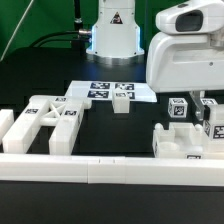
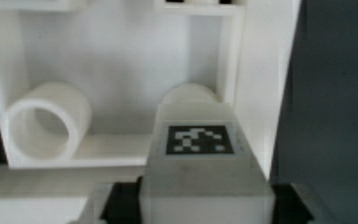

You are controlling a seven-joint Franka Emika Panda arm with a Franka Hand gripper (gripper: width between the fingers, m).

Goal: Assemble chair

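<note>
Squarely between jaws, white chair piece (image 2: 204, 192), black-and-white tag (image 2: 199, 140)

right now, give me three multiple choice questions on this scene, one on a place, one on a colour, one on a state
1. Where does the small tagged block stand?
A on the long rail
B at the marker board
C in the gripper

2. What colour are the chair pieces?
A red
B white
C blue

3. How is the gripper?
A closed on a tagged white piece
B wide open over nothing
C out of view

1 B, it sits at the board's near edge. 2 B, all show white against the black table. 3 A, the wrist view shows the fingers flanking that piece.
</note>
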